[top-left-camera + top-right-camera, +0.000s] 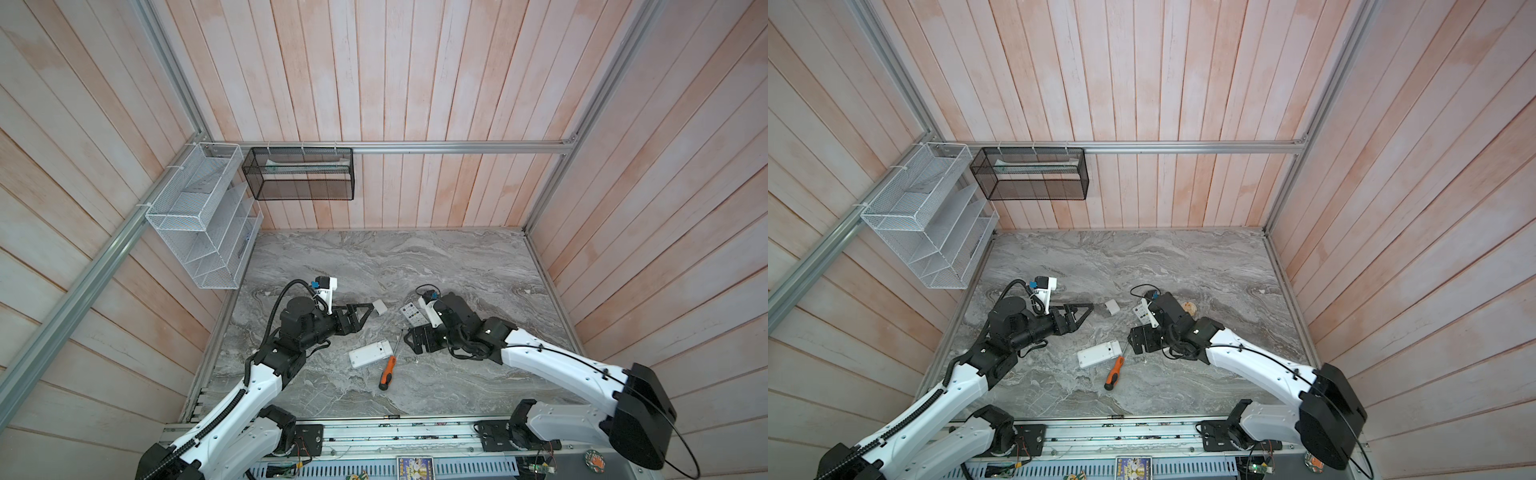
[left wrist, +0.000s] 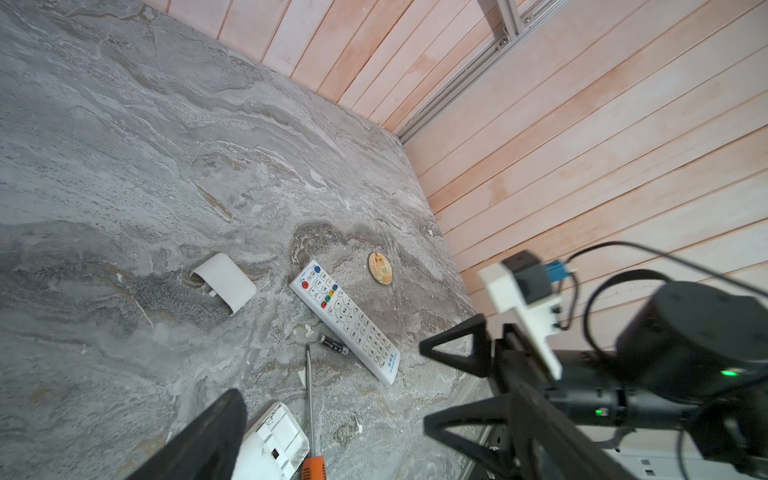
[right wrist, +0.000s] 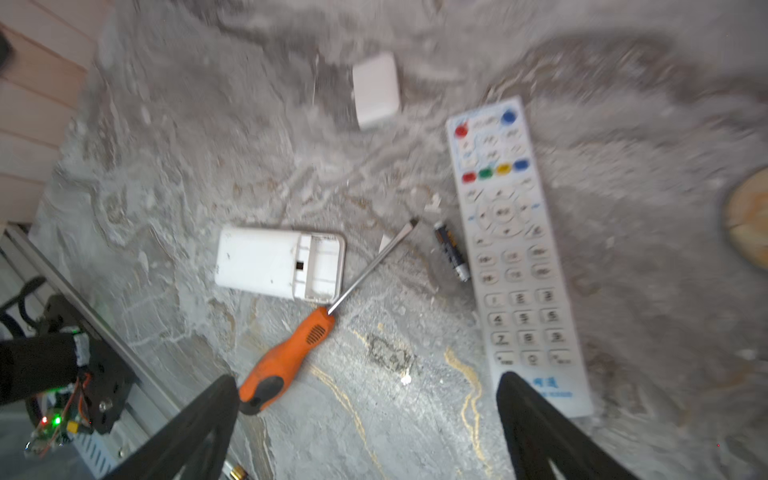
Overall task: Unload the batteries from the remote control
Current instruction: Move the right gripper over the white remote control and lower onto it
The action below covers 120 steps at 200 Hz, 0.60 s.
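The battery (image 3: 451, 251) lies loose on the bench (image 3: 415, 415) beside the keypad remote (image 3: 519, 249), so my right gripper (image 3: 365, 378) hangs wide open, empty. My left gripper (image 1: 365, 316) stands open too.

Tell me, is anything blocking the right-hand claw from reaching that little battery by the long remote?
Nothing visible lies directly between. In the right wrist view, bare table separates the right gripper, jaws open, from the battery. The battery is flanked closely, though: the long remote on one side, the screwdriver tip on the other.
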### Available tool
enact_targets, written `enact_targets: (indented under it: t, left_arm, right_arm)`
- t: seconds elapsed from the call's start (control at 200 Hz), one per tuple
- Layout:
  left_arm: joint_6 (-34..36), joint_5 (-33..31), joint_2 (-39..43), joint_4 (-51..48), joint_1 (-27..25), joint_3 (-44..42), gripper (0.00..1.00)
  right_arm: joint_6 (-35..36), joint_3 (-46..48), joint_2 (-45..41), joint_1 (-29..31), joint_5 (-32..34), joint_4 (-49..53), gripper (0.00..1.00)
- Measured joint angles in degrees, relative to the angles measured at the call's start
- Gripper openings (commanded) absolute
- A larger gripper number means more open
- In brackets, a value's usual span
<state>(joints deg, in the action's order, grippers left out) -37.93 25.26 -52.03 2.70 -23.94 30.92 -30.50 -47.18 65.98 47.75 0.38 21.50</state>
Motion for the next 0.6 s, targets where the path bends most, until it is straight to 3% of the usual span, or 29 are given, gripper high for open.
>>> enact_targets:
  t: [0.075,0.235,0.42,0.6]
  left_arm:
    - [0.2,0.0,0.1,0.1,0.3,-0.4,1.00]
    - [0.5,0.2,0.1,-0.3,1.0,-0.8,1.00]
    - [0.6,1.7,-0.4,-1.1,1.7,-0.8,1.00]
    - [-0.7,4.6,-4.5,-2.1,3.0,-0.3,1.00]
  right_arm:
    - [-2.4,0.7,-6.1,-1.1,4.7,-0.5,0.97]
    - [-0.7,4.8,-12.8,-10.1,2.3,-2.5,0.97]
    - [3.9,4.8,-9.3,-19.7,-4.6,-0.2,0.98]
    - [9.3,1.6,-1.4,-21.0,-8.9,5.2,0.98]
